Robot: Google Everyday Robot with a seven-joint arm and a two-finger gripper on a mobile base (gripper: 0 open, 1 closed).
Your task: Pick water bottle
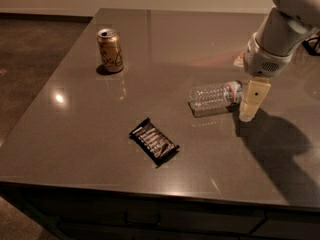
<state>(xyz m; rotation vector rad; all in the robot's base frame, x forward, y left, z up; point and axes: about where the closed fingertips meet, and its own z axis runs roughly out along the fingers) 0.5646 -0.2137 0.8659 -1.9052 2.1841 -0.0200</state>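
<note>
The water bottle (216, 96) lies on its side on the grey table (90, 119), right of centre. It is clear and ribbed, with its label band and neck pointing right. My gripper (248, 109) hangs from the white arm at the upper right. It reaches down just right of the bottle's cap end, close to the table top. The cap is hidden behind the gripper.
A gold-brown drink can (110, 50) stands upright at the back left. A black snack bar wrapper (154, 141) lies in front of the bottle, nearer the front edge. The arm casts a dark shadow (280, 149) on the table's right side.
</note>
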